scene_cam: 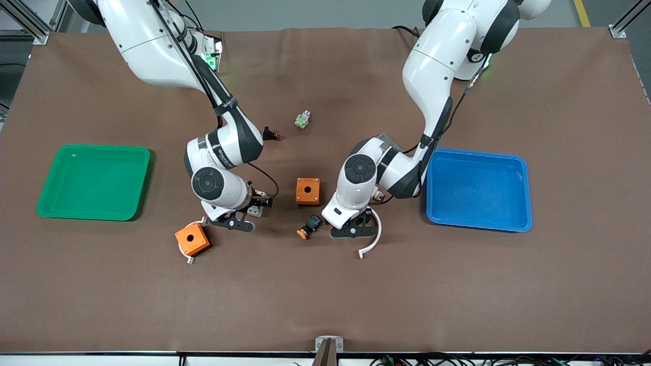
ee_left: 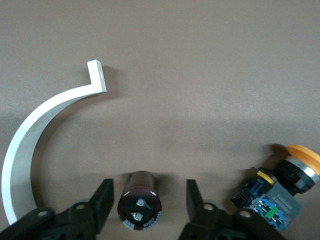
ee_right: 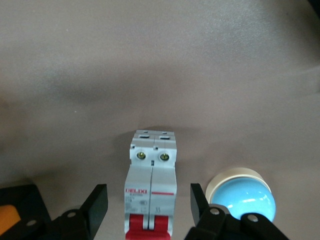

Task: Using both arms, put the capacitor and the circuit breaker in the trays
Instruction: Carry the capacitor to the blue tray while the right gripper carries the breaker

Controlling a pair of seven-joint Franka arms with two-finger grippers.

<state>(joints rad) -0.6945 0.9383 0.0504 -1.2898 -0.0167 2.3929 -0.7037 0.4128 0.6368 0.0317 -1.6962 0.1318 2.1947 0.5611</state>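
In the left wrist view the capacitor (ee_left: pixel 141 202), a small dark cylinder with two pale terminals on its end, lies on the brown mat between the fingers of my open left gripper (ee_left: pixel 147 200), which do not touch it. In the right wrist view the circuit breaker (ee_right: pixel 152 185), white with a red switch end, lies between the fingers of my open right gripper (ee_right: pixel 148 200), with gaps on both sides. In the front view both hands are low over the mat, the left gripper (scene_cam: pixel 351 230) and the right gripper (scene_cam: pixel 236 222). They hide most of both parts.
A blue tray (scene_cam: pixel 519 168) lies toward the left arm's end, a green tray (scene_cam: pixel 56 162) toward the right arm's end. Two orange boxes (scene_cam: pixel 308 190) (scene_cam: pixel 192 238), an orange-capped button (scene_cam: pixel 309 226), a white curved strip (scene_cam: pixel 374 239), a red-tipped black button (scene_cam: pixel 271 134) and a blue dome (ee_right: pixel 242 197) lie about.
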